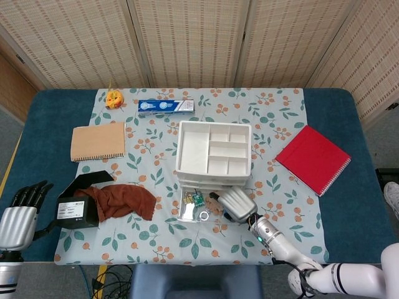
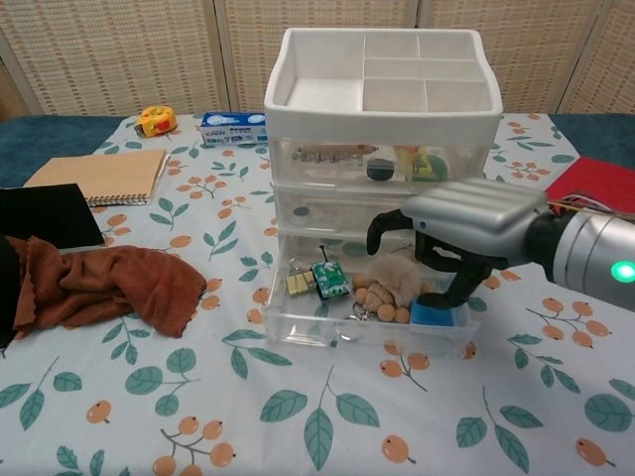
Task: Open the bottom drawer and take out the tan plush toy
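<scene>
**Right robot hand poised over the open bottom drawer**

The main risk at this moment was a poor grab. The tan plush toy (image 2: pixel 395 275) lay in the pulled-out bottom drawer (image 2: pixel 327 325), crowded by a string of wooden beads (image 2: pixel 382 306) touching its front, a blue block (image 2: pixel 434 312) just to its right, and a small green circuit board (image 2: pixel 326 279) and binder clip (image 2: pixel 297 284) to its left. Fingers closing from above could have caught the beads along with the toy, or dragged them out if they are tied to it; whether they are tied could not be told. A finger could also have landed on the blue block or the drawer wall and pushed the light drawer unit (image 2: pixel 382 99) across the tabletop (image 2: pixel 149 397).

The right robot hand (image 2: pixel 458 233) hovered over the right part of the drawer, fingers curved downward and spread apart, gripping nothing. One fingertip reached down beside the blue block; whether it touched the block or the toy was not clear. The head view showed the same hand (image 1: pixel 235 204) covering the drawer's right end.

The left robot hand (image 1: pixel 19 215) was held above the tabletop's left edge, fingers extended and empty, well apart from the brown cloth (image 1: pixel 121 200) and black box (image 1: pixel 78 210).
</scene>
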You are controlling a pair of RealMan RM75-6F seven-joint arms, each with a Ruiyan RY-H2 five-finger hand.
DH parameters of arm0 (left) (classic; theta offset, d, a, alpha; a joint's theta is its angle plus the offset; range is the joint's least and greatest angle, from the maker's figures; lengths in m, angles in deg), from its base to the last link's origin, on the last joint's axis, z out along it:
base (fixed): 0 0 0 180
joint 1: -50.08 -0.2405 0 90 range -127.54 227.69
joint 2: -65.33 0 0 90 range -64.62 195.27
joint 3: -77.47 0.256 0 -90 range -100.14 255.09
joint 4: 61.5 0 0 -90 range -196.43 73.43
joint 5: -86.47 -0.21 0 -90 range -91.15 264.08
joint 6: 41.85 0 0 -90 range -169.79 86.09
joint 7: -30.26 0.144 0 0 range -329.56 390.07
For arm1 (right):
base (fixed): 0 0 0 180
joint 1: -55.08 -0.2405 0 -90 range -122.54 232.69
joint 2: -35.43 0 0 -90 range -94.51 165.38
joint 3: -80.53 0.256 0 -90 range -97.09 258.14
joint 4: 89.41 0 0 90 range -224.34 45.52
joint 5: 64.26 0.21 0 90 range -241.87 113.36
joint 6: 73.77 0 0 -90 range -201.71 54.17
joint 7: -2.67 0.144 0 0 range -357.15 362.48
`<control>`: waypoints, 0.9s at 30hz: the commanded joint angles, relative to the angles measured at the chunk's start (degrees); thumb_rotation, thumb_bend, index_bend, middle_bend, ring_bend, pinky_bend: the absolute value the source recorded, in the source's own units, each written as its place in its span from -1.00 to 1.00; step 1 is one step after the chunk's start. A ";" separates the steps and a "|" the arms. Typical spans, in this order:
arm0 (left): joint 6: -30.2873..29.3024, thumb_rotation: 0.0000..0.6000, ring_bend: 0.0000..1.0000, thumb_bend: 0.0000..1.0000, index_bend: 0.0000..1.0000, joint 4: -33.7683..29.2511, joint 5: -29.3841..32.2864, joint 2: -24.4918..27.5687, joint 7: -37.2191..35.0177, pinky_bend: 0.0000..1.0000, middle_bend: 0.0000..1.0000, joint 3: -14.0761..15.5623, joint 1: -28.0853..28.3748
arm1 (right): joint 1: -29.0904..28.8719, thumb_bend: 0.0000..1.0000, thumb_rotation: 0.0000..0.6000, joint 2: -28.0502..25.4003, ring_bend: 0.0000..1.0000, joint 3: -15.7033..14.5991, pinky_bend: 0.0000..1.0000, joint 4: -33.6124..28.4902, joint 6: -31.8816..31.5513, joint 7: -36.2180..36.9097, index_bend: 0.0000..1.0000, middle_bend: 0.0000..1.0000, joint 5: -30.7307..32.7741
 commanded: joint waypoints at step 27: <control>0.02 1.00 -0.74 -0.64 -0.72 0.56 0.36 -0.08 -2.09 -0.74 -0.73 -0.09 -0.22 | -1.97 -0.64 1.00 5.12 1.00 -3.69 1.00 8.85 -3.35 -16.69 -0.46 0.83 -8.20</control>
